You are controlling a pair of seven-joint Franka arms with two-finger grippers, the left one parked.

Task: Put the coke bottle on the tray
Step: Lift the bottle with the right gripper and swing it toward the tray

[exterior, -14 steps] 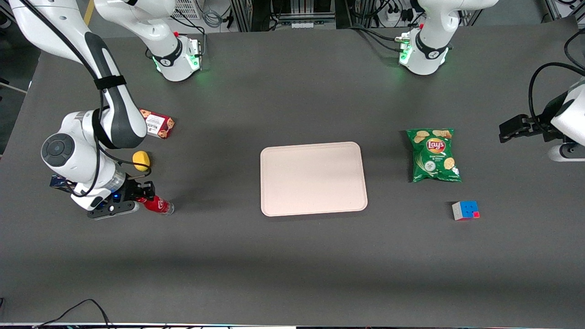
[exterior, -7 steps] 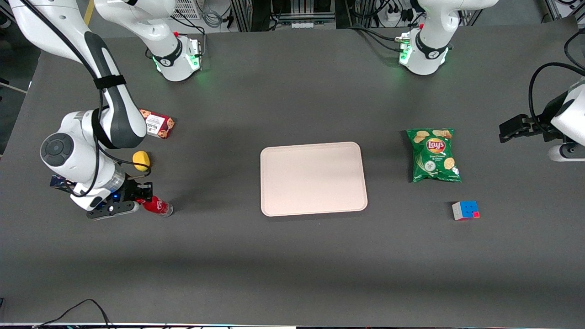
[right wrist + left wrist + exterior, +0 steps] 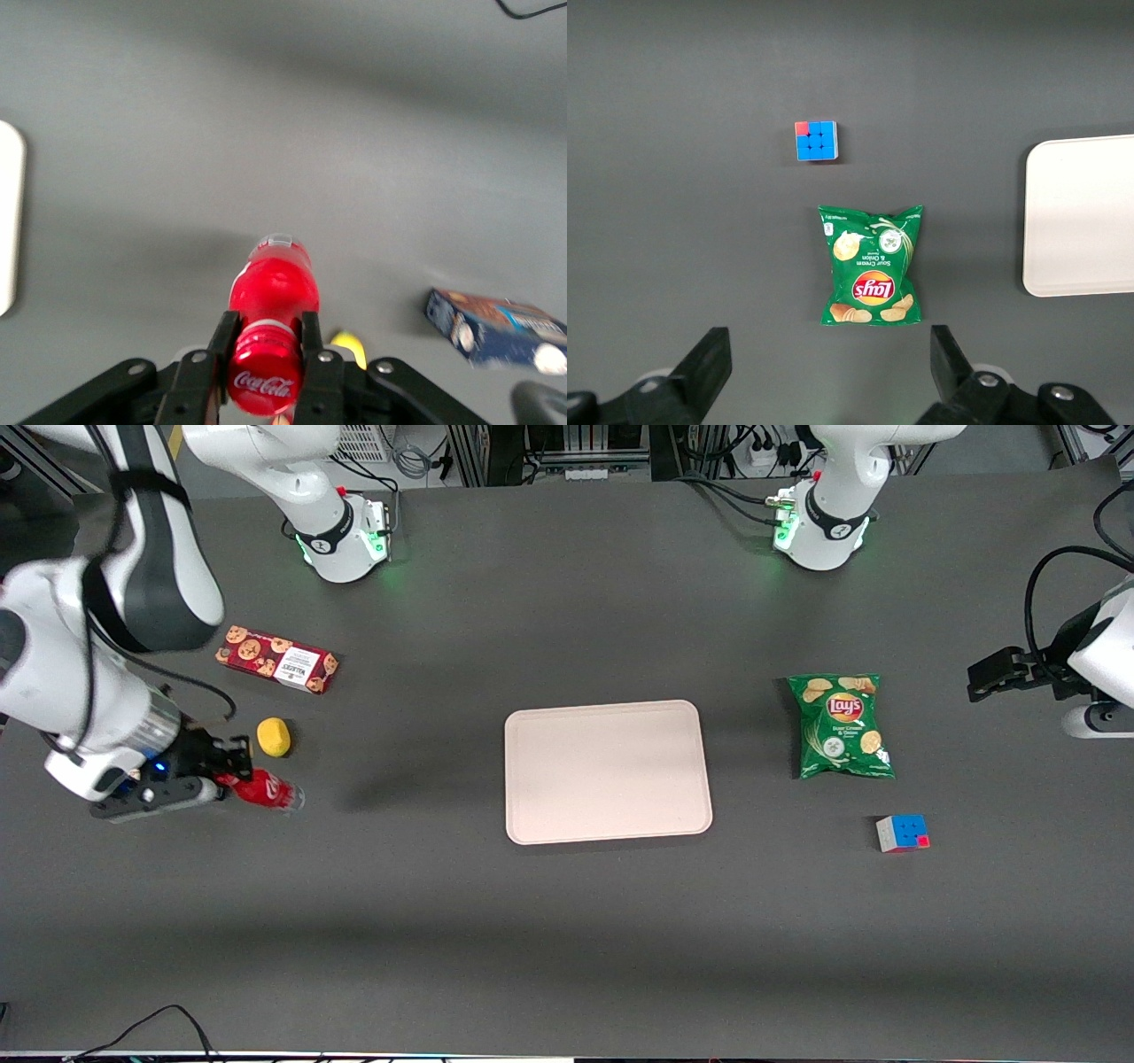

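Gripper (image 3: 266, 354) clamped on the coke bottle (image 3: 270, 332) at the neck, just under the red cap, one finger on each side. Bottle hangs from the fingers (image 3: 310, 332) with its clear base pointing down at the worktop (image 3: 567, 921), lifted off it, shadow visible below.

Front view: gripper (image 3: 217, 775) and coke bottle (image 3: 264, 789) sit at the working arm's end of the worktop, bottle sticking out of the gripper toward the tray (image 3: 608, 771), tilted. Tray well apart from the bottle, mid-worktop, nothing on it.

Yellow lemon-like thing (image 3: 274, 736) just beside the bottle, farther from the front camera. Red cookie box (image 3: 277, 660) farther again, lying flat.

Toward the parked arm's end: colour cube (image 3: 903, 833) nearest the front camera, green chip bag (image 3: 841, 725) a bit farther, both apart from the tray.
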